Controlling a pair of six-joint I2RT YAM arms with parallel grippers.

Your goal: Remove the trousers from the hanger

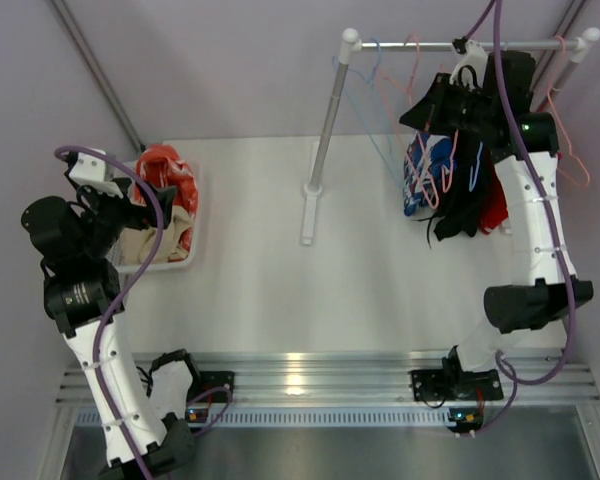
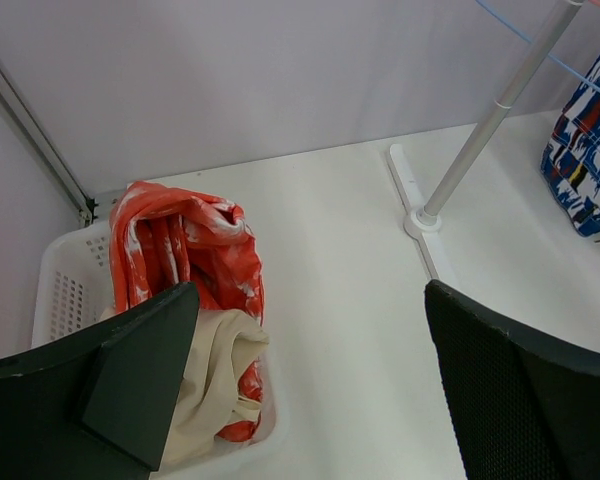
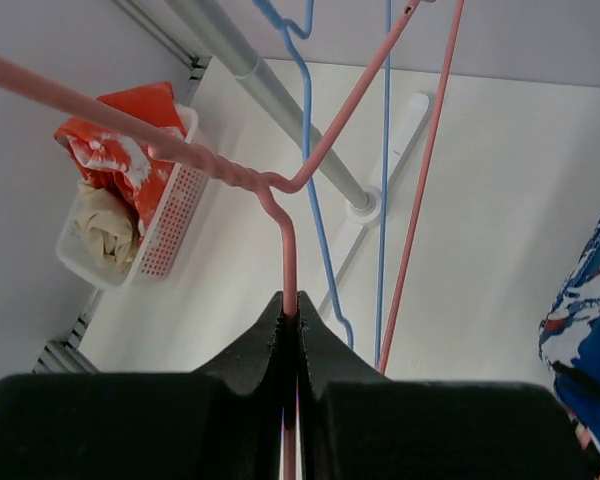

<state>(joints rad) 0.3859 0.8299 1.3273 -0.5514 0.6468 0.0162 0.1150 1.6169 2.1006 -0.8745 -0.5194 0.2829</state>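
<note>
The right tool [image 3: 290, 300] is pinched shut on the wire of a pink hanger [image 3: 235, 175], gripping it just below the twisted neck. From there one of the hanger's shoulders runs down into the jaws and the other spreads up and away from the tool. The tool is raised to the rail [image 1: 410, 45], which runs left to right above the far right corner of the surface [image 1: 280, 280].

The garments not yet removed hang from that rail, just below and beside the right tool, with their long axis pointing straight down. The blue patterned trousers [image 1: 423, 175] are nearest the middle of the surface. The black trousers [image 1: 462, 215] come next, and the red trousers [image 1: 495, 205] are closest to the right edge. In the right wrist view the blue patterned pair lies low and to the right of the jaws. I cannot tell whether the gripped hanger is the one carrying it.

The left tool [image 2: 310, 295] stands wide open with nothing between its fingers. It hovers at the left edge over the basket [image 2: 60, 290], where the beige trousers lie partly over the orange-red trousers [image 2: 180, 245].

The hanging pairs are therefore at the right arm's side, well apart from the left tool across the whole width of the surface. As I judge it, any pull on the cloth would run downward along its hang. To take a share in it, the left arm would have to travel right toward the far right corner.
</note>
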